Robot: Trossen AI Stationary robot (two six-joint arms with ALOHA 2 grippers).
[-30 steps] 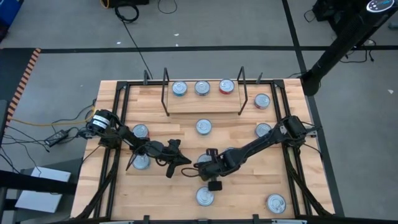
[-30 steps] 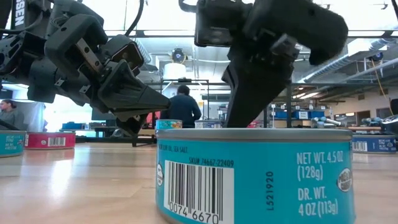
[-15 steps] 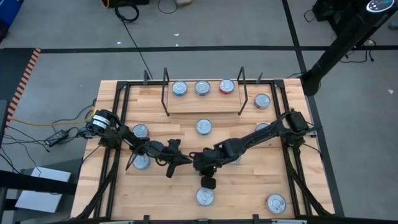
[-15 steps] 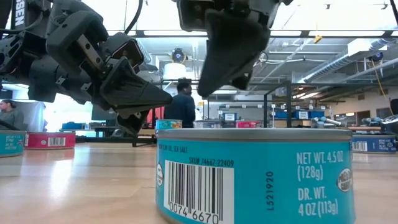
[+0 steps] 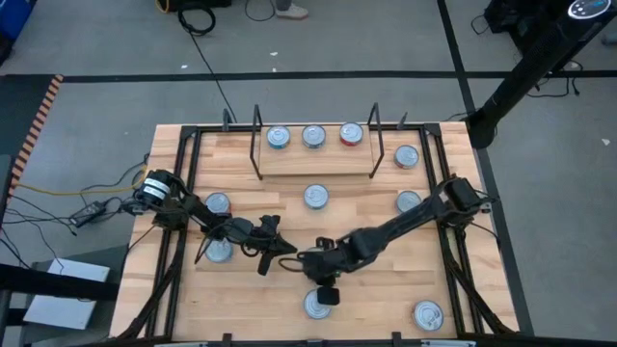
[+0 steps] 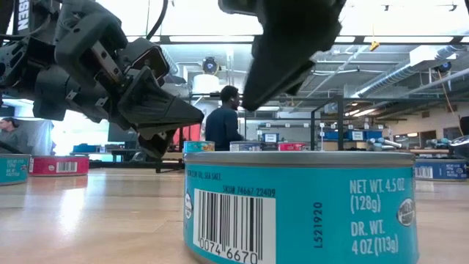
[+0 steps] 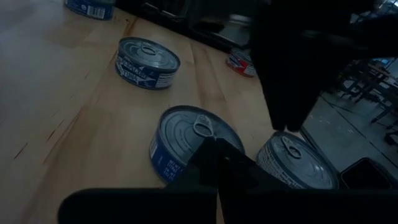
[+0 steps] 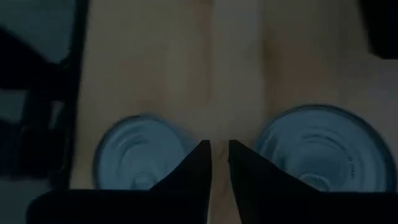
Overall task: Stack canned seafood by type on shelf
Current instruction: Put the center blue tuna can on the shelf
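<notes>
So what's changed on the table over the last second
The right claw has swung toward the table's front edge and now hangs over the tin there, fingers parted a crack, holding nothing. A person in the room behind has shifted. The left claw stayed shut mid-table, and the three tins on the shelf and the loose ones haven't moved.

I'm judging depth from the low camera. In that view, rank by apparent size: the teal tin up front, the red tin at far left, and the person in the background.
1. Teal tin: by far the largest, but it sits right at the lens.
2. Person: smaller, standing far behind the table.
3. Red tin: smallest.
This order reflects apparent size, not nearness to the camera.
</notes>
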